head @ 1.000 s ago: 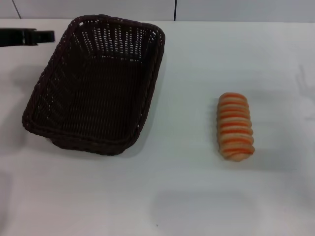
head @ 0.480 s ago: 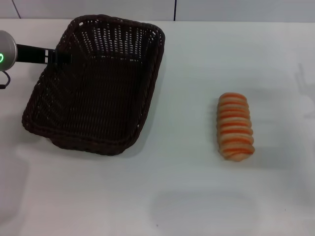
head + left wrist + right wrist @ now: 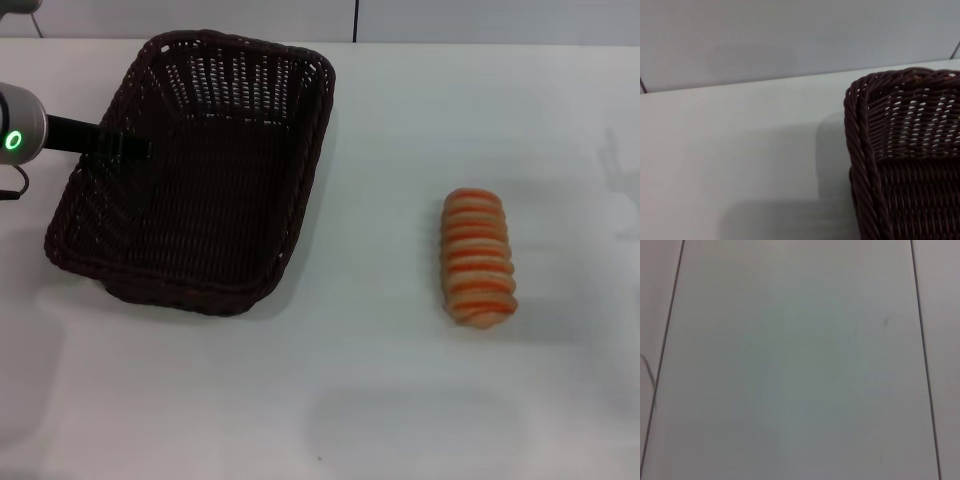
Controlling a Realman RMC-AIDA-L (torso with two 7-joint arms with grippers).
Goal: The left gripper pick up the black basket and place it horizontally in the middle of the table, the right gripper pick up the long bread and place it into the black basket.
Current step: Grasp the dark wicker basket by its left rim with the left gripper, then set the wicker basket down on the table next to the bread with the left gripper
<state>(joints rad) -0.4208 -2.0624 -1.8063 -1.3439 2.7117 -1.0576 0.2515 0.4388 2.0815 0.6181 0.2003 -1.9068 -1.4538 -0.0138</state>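
Now | left claw (image 3: 135, 147) farther over black basket (image 3: 200, 250) rim | grip unclear

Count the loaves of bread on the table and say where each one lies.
1. The long bread lies on the table, right of the black basket and apart from it. None shows inside the basket.

The head camera looks forward and down on the whole surface (image 3: 380, 400). The left wrist camera sits close by the black basket (image 3: 900, 150), which both views share. The right wrist camera faces only plain pale panels.
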